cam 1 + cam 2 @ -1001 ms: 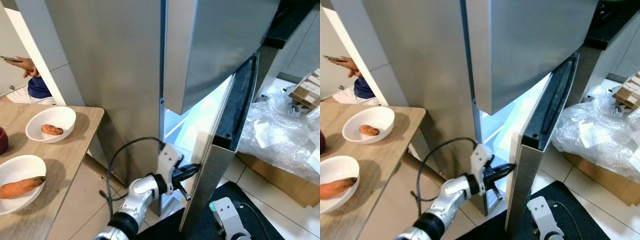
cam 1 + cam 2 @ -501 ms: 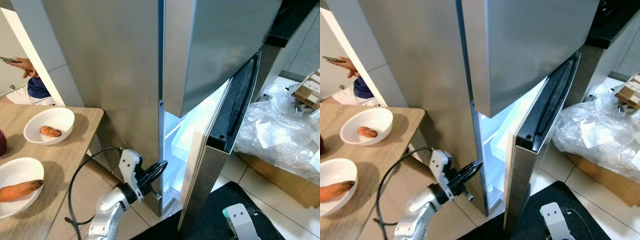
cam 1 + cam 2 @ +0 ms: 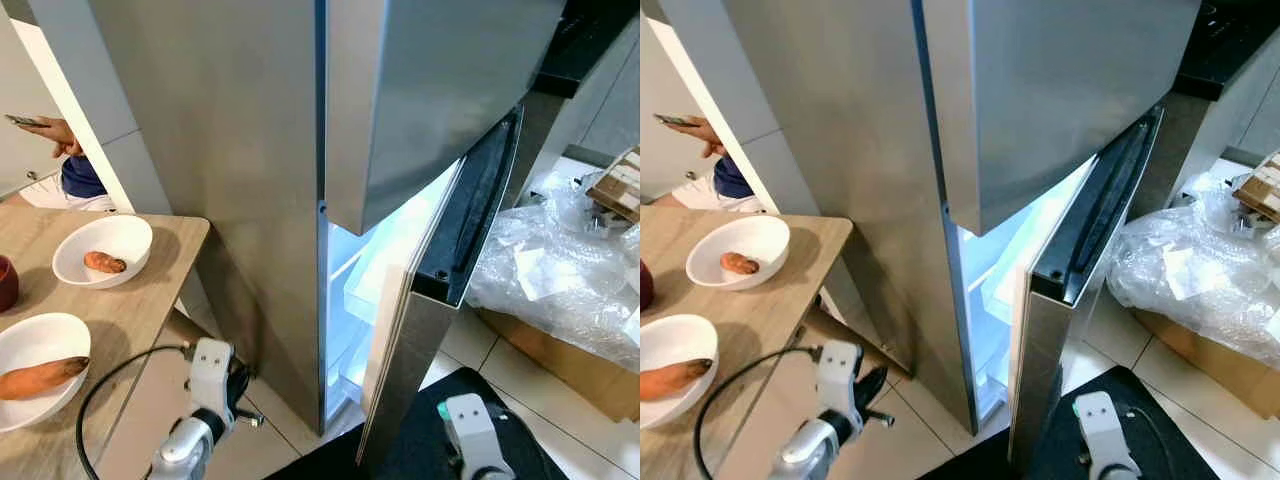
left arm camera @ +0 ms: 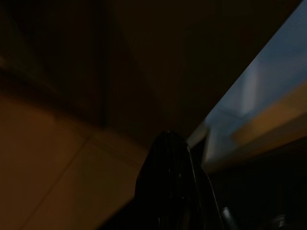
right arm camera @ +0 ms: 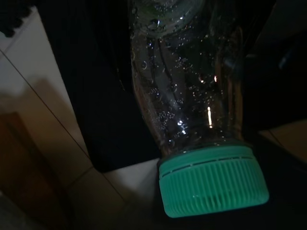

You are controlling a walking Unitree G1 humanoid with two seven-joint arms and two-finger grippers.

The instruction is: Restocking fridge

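The steel fridge stands ahead with its lower door (image 3: 400, 340) ajar and the lit interior (image 3: 365, 275) showing through the gap. My left gripper (image 3: 236, 385) hangs low over the floor, left of the fridge and clear of the door, fingers (image 4: 169, 182) together and holding nothing. At the bottom edge, in front of the door, my right gripper (image 3: 455, 425) is shut on a clear bottle (image 5: 187, 86) with a green cap (image 5: 213, 184).
A wooden table (image 3: 150, 290) on the left carries two white bowls (image 3: 130, 232) (image 3: 50, 325), each with an orange root vegetable. A person (image 3: 70, 170) sits behind it. Crumpled plastic wrap (image 3: 560, 270) over a cardboard box (image 3: 560, 360) lies right of the door. A dark mat (image 3: 400, 450) is underfoot.
My left gripper has left the edge of the lower door and swung left and down toward the floor by the table. The door stays ajar.
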